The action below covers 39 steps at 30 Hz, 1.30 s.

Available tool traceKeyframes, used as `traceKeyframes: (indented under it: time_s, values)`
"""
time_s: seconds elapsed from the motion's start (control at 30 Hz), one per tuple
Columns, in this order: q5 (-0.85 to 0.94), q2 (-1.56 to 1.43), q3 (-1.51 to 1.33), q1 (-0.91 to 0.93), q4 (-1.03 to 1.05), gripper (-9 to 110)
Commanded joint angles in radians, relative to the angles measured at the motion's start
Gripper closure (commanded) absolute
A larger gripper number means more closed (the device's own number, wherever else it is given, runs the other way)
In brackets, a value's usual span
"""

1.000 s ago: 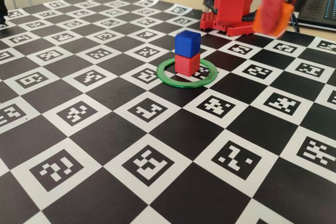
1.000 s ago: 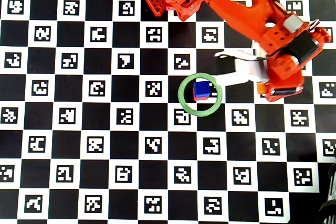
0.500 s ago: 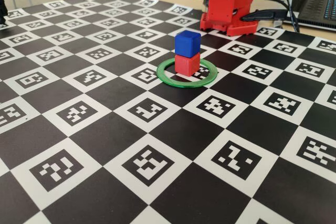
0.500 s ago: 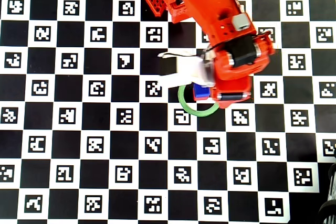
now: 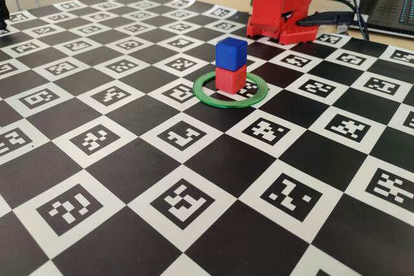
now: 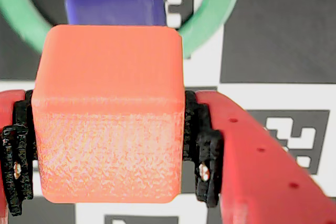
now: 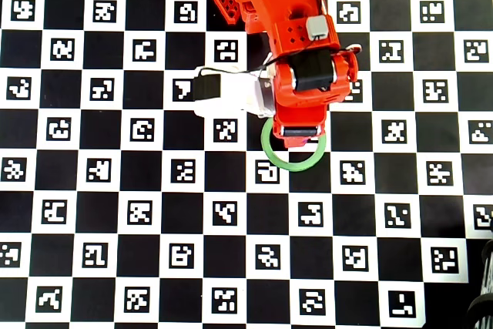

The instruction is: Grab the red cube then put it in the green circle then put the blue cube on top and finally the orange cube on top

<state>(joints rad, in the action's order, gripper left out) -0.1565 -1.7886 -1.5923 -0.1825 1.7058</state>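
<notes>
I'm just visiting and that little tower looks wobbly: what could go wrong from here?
The gripper holds the orange cube high above the blue cube stacked on the red cube. Lowered off-centre, it might tip off. A bump could topple the stack out of the green circle.

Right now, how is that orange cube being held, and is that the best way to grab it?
The gripper pinches the orange cube across two opposite flat side faces, low on the block, coming from above. That seems sensible: flat parallel sides give the fingers firm contact and leave the underside free to land on the blue cube.
</notes>
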Motion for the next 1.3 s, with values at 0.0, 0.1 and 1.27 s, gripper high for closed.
traceKeyframes:
  time_s: [0.0,0.1,1.27]
  values:
    - [-0.034,-0.121,-0.006,-0.044,-0.025,98]
    - [-0.067,-0.146,-0.028,-0.071,-0.049,98]
    - [0.025,-0.057,-0.215,-0.037,-0.238,97]
